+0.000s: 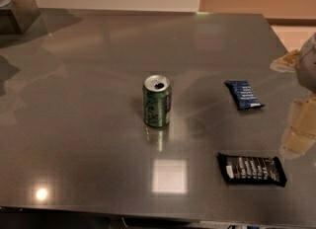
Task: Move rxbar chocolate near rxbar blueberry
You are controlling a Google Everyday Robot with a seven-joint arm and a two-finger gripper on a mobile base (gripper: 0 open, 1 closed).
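Dark grey glossy table [74,124], light glare nr front edge. Carries 3 items. Green can [157,101]: upright, top opened, approx centre. Blue bar [244,94]: flat, right of can, a bit farther back, lying at an angle. Black bar [252,169]: flat, front right, white patch at left end, well apart from blue bar. Gripper [300,133]: at right edge of view, above table's right side, touching neither bar.

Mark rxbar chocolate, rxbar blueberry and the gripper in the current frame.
rxbar chocolate [252,169]: camera view, middle of the black wrapper.
rxbar blueberry [243,94]: camera view, middle of the dark-blue wrapper.
gripper [299,136]: camera view, pale lower part at the right edge, right of both bars.
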